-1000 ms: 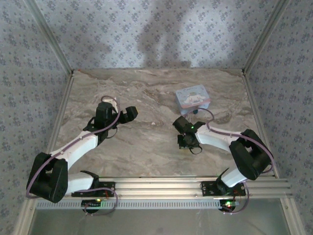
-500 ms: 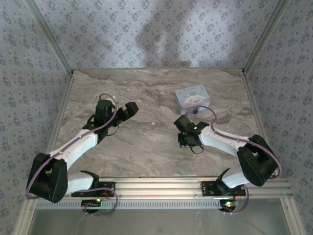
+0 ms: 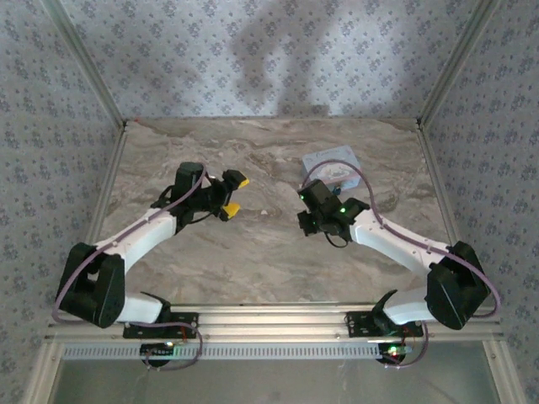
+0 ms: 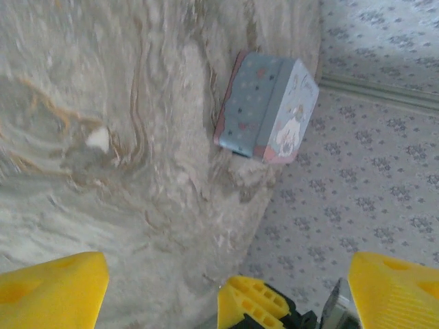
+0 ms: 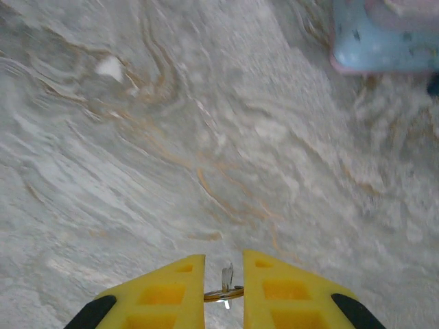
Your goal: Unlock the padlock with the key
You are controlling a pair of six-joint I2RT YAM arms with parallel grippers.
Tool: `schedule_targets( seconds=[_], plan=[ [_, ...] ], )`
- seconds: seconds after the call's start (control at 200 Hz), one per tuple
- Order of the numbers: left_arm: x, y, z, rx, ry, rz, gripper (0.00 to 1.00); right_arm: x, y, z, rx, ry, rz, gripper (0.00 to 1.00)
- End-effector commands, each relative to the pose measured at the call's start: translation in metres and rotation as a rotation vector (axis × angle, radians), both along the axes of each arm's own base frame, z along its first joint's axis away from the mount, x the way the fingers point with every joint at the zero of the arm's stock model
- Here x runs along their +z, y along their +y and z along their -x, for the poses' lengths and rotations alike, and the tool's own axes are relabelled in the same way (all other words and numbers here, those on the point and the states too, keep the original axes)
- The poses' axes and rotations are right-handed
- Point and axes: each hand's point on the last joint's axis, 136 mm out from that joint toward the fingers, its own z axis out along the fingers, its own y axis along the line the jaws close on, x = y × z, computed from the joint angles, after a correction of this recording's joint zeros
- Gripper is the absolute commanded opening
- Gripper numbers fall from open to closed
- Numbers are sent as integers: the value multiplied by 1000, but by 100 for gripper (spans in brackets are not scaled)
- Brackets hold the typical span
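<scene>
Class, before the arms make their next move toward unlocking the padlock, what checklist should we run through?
1. The right gripper pinches the key: ok.
2. The left gripper is open and holds nothing: ok.
3. The padlock is found: cannot tell; a dark blue bit beside the tin may be it.
4. The padlock is held steady: not ok.
5. The key is at the keyhole: not ok; it is over bare table.

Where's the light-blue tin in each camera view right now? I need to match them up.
Top external: tin right of centre, toward the table's far edge.
Left wrist: tin upper middle, slightly right.
Right wrist: tin cut off in the top right corner.
Shared landmark: white speck on the marble.
</scene>
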Motion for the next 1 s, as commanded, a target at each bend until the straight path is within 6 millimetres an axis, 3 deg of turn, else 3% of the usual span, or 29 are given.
schedule_targets(
  seconds=[0.0, 0.15, 0.535, 0.789, 0.994],
  plan=[
    [14, -22, 6, 0, 117, 143, 88, 37, 27, -13, 149, -119, -53, 18],
    [12, -34, 13, 14, 179, 190, 85, 56, 53, -19, 248, -171, -104, 18],
    [9, -59, 23, 47, 270, 282, 83, 69, 112, -28, 373, -223, -175, 17],
    [5, -65, 25, 46, 291, 291, 83, 73, 133, -21, 432, -228, -230, 17],
    [4, -64, 24, 58, 293, 305, 76, 72, 133, -9, 471, -228, -243, 17]
  ],
)
